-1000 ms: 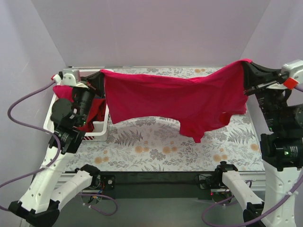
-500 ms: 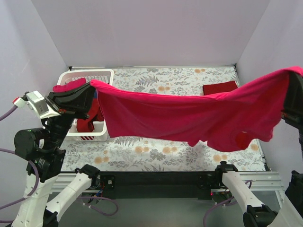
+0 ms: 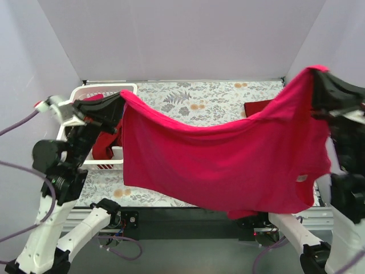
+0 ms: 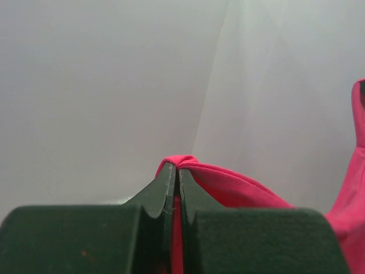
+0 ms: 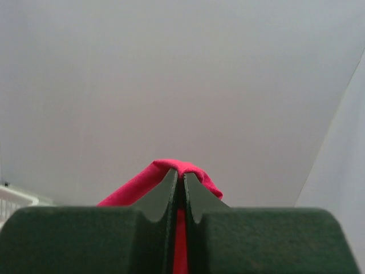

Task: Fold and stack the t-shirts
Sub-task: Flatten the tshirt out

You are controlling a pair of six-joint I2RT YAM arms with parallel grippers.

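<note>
A bright pink-red t-shirt (image 3: 228, 154) hangs spread in the air between both arms, and its lower edge droops over the table's near edge. My left gripper (image 3: 122, 97) is shut on the shirt's upper left corner, above the basket. In the left wrist view, cloth (image 4: 239, 188) bunches over the closed left gripper (image 4: 175, 166). My right gripper (image 3: 312, 74) is shut on the upper right corner, held high at the right. The right wrist view shows cloth (image 5: 137, 185) pinched in the right gripper (image 5: 179, 174). A folded dark maroon t-shirt (image 3: 258, 107) lies at the back right, partly hidden.
A white lattice basket (image 3: 105, 88) stands at the back left with red cloth (image 3: 102, 145) in it. The floral table cover (image 3: 194, 100) shows behind the hanging shirt. Purple walls close in on three sides, and both arms stand near the side walls.
The right gripper came back in from beyond the right edge and now holds its corner high. The left gripper rose and shifted slightly right. The shirt sags deeper and hangs nearer the front.
</note>
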